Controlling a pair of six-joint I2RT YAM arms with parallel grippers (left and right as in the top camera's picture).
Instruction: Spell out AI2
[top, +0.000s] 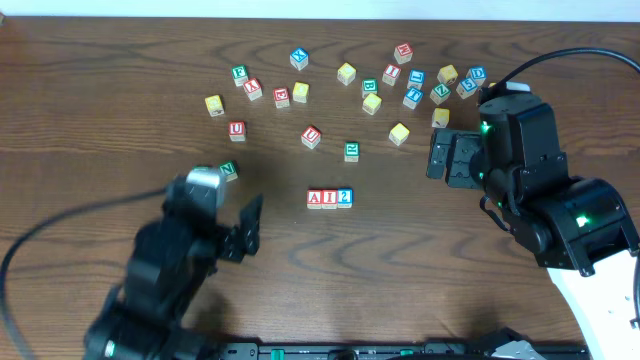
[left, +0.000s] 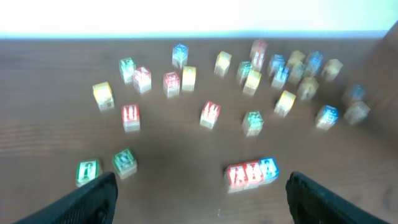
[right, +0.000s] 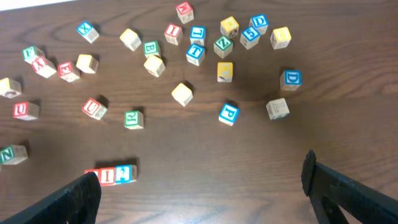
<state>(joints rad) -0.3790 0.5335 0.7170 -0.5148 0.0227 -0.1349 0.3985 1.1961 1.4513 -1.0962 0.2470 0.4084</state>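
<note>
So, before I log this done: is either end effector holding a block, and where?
Nothing is held: the left end effector and right end effector are open and empty; the AI2 row lies free.

Dark wood bench (top: 120, 60) under even light
The bench is showing brown grain and filling nearly every view; beyond the bench's far edge a pale wall (left: 186, 15) is glowing brightly, and along the bench's near edge a black rail (top: 330, 351) is running.
</note>
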